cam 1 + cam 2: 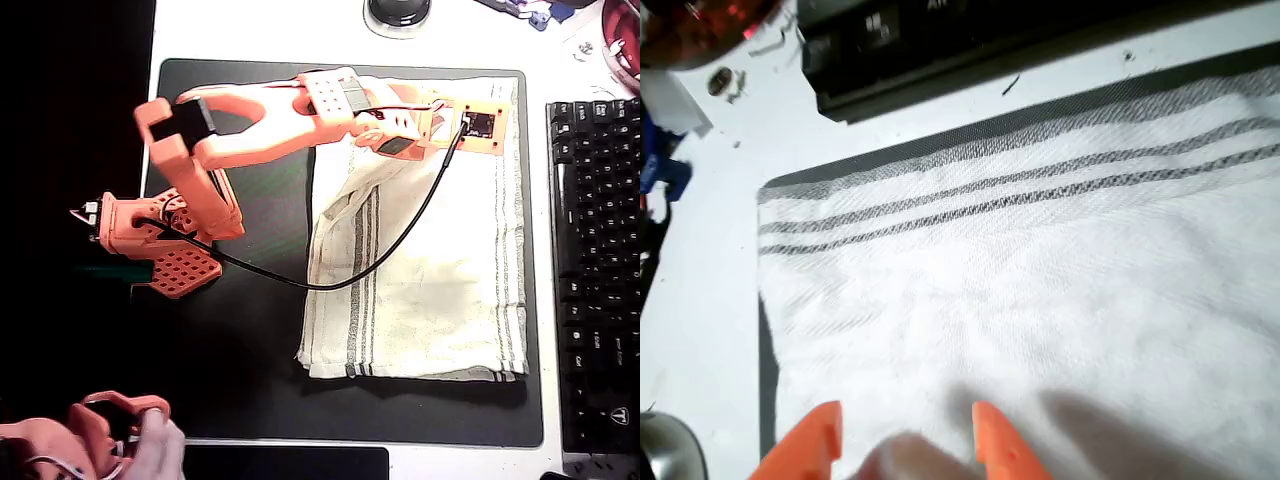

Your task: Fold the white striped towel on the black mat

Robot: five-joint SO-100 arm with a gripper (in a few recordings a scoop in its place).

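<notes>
Gripper (pixel 902 442): two orange fingertips (pixel 818 440) at the bottom of the wrist view, spread apart, nothing pinched. A pale blurred shape sits between them; cannot tell whether it is cloth. Fingers poised over the towel's plain middle, near its top edge as the overhead view shows it.

White striped towel (pixel 440 290): lies on the right half of the black mat (pixel 250 340), mostly flat. Its upper-left corner is rucked up and turned inward, so the left stripe group bends. Right stripe group runs straight, close to the mat's right border. Orange arm (pixel 260 120) reaches across from its base at the mat's left edge, the wrist camera board over the towel's upper right; black cable (pixel 400 240) drapes over the cloth.

Judgement: open jaws over an edge suggest a grab is being lined up for a fold.

Outward: black keyboard (pixel 592 270) just right of the mat.
</notes>
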